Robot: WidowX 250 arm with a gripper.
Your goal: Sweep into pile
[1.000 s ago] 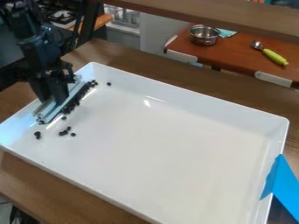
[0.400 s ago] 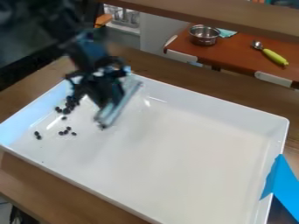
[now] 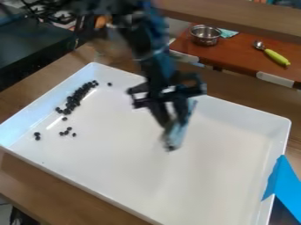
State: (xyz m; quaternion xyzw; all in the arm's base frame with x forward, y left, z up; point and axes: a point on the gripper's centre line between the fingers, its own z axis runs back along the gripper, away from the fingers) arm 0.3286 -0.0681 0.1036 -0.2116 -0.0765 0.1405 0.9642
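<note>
My gripper (image 3: 170, 118) hangs over the middle of the white tray (image 3: 223, 151), blurred, with a pale, flat sweeping tool (image 3: 180, 127) at its lower end. Black beads (image 3: 73, 100) lie in a slanting band along the tray's left side. A small cluster of beads (image 3: 66, 132) sits below that band, and a pair of beads (image 3: 38, 136) rests nearer the left corner. One lone bead (image 3: 109, 84) is by the back left wall. The tool is well to the right of all these beads.
Blue tape (image 3: 283, 182) covers the tray's right edge. On a reddish-brown counter (image 3: 235, 52) behind stand a metal bowl (image 3: 206, 35) and a spoon with a green handle (image 3: 276, 57). A wooden beam (image 3: 235, 15) crosses the top.
My gripper has swung with the tool from the tray's left side to its middle, away from the beads. The bead band it had covered is uncovered; the beads look unmoved.
</note>
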